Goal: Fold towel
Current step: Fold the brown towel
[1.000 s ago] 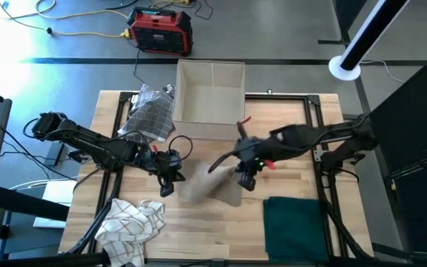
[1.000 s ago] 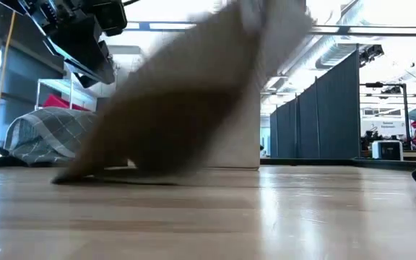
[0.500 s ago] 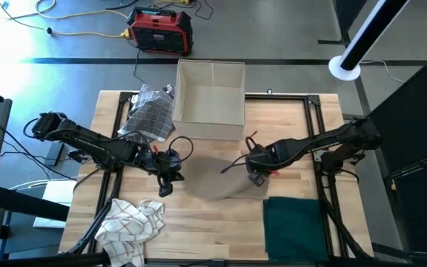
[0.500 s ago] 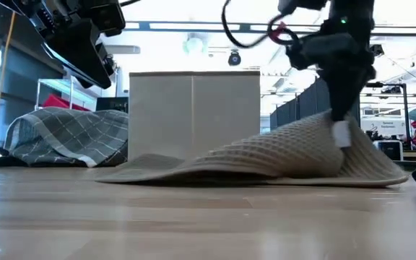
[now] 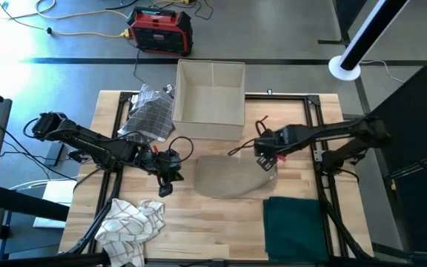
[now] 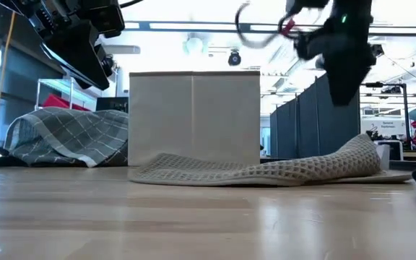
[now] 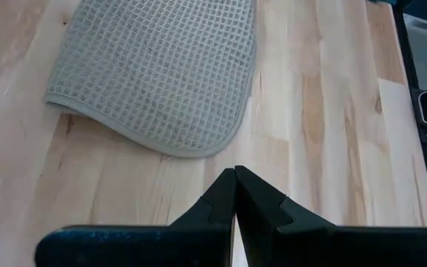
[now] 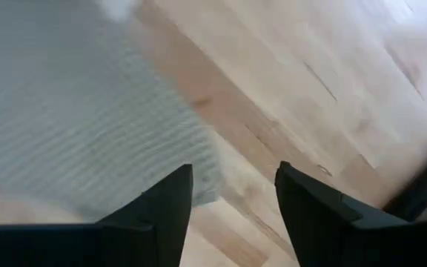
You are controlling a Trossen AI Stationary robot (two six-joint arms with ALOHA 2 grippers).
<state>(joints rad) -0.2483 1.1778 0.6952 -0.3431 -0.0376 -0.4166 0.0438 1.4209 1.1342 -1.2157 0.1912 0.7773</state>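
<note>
The grey waffle-weave towel point(image 5: 228, 176) lies spread on the wooden table in front of the box, its right end slightly humped point(image 6: 358, 155). My right gripper point(image 5: 267, 159) hangs open above that right end, clear of the cloth point(image 6: 341, 79); its wrist view shows the towel point(image 8: 73, 111) beside the parted fingers point(image 8: 232, 200). My left gripper point(image 5: 167, 178) waits shut, just left of the towel and above the table; its closed tips point(image 7: 234, 172) point past the towel's rounded corner point(image 7: 161, 74).
An open cardboard box point(image 5: 211, 100) stands at the far middle. A grey plaid cloth point(image 5: 148, 111) lies left of it. A crumpled white checked cloth point(image 5: 132, 222) sits at the near left, and a folded dark green towel point(image 5: 293, 226) at the near right.
My right gripper has swung the towel toward the table's right edge and lowered it. It has then let go and risen clear, drifting toward the far right. The towel, lifted and flapping a second ago, now lies spread flat on the table.
</note>
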